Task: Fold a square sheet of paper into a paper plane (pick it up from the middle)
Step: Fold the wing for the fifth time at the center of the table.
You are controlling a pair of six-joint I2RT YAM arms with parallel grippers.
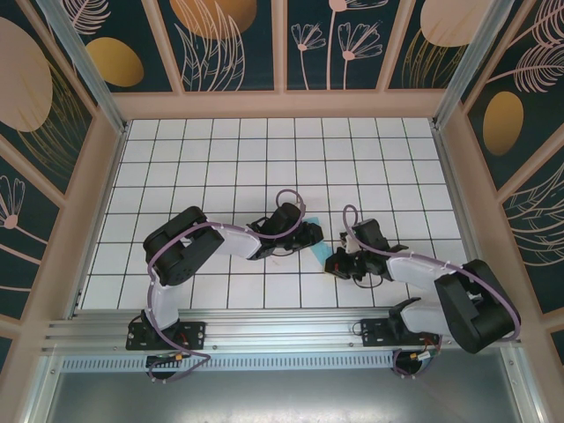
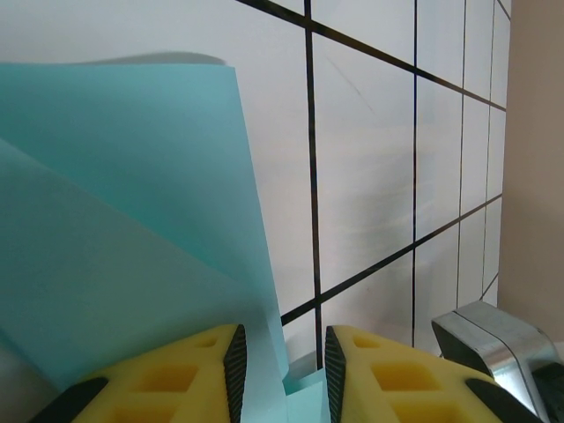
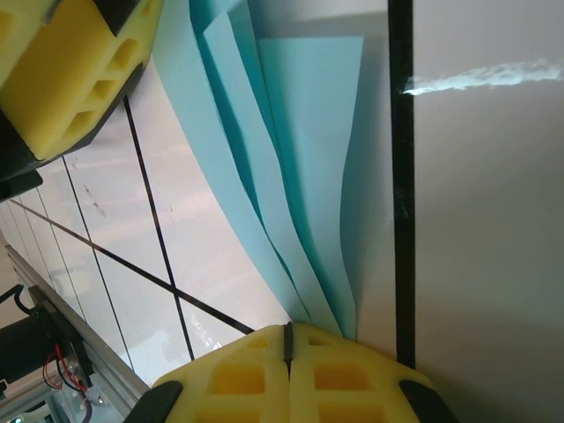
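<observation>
Your white table (image 1: 220, 141) is a glossy surface ruled into square tiles by thin black lines. Two black arms reach over it from the near edge, the left arm (image 1: 181, 247) and the right arm (image 1: 467, 304), their tips close together near the middle of the near half.

Between those tips is the square sheet of paper (image 1: 315, 251), thin, matte and light blue. It is folded into several smooth layers (image 3: 300, 132) that fan apart and curve up off the tiles.

Your left end effector (image 2: 282, 348) has blocky yellow fingers with hollow cells, and its jaws stand partly apart, with blue paper and white tile showing in the gap. Your right end effector (image 3: 286, 330) is closed, pads pressed together. The paper's layers converge just beside its tip.
</observation>
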